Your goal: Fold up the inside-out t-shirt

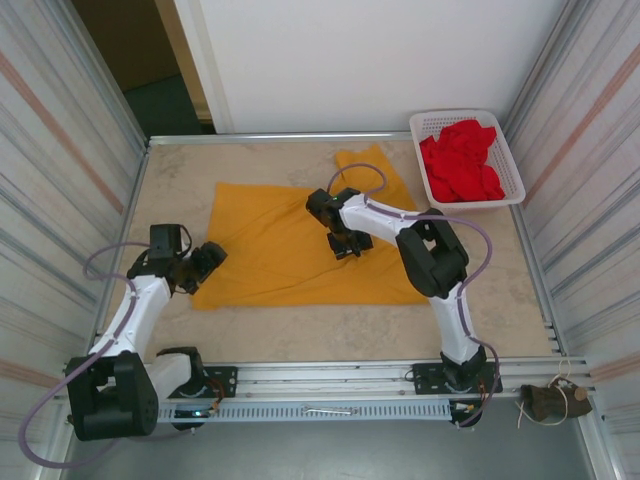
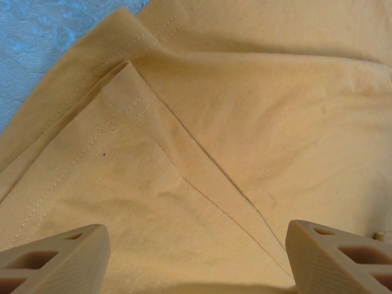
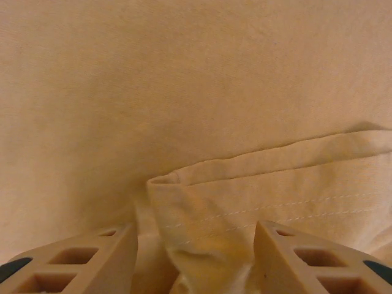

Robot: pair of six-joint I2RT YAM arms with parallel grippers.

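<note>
Left hand [image 2: 196, 245] apart above the t-shirt [image 1: 270, 255]; right hand [image 3: 195, 236] apart astride its hem [image 3: 257, 184] (bunched up).

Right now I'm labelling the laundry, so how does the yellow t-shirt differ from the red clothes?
Colour: the t-shirt is mustard yellow, the red clothes bright red.
Pose: the t-shirt lies spread out on the table; the red clothes sit bunched in a white basket at the far right corner.
Contact: the left gripper and right gripper are both at the t-shirt; nothing touches the red clothes.
Both are soft cloth.
</note>
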